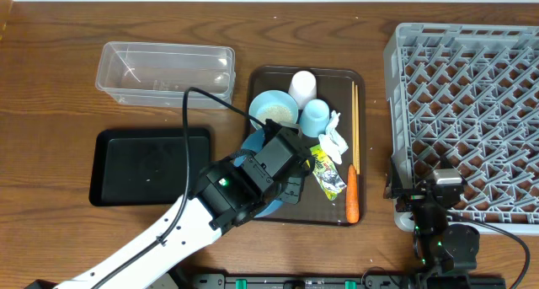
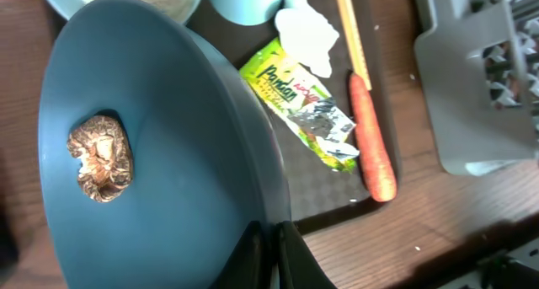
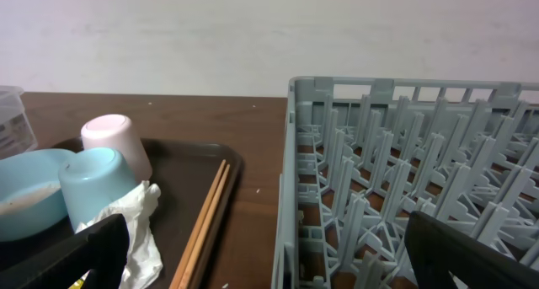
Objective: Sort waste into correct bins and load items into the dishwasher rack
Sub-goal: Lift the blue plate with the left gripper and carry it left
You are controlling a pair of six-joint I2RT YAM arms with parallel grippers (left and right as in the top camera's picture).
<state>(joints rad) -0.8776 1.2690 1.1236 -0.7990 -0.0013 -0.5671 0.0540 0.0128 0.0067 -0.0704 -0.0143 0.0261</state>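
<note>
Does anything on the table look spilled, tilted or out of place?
Yes. The plate, held at its rim by the left pincer, appears tilted, with a brown lump of food loose on it.

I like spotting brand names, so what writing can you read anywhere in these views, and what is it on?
"Pandan": on the yellow-green foil wrapper, which lies on the brown tray.
Smaller print on the same wrapper: too small and blurred to read.
Nothing else in any view carries text that can be read.
</note>
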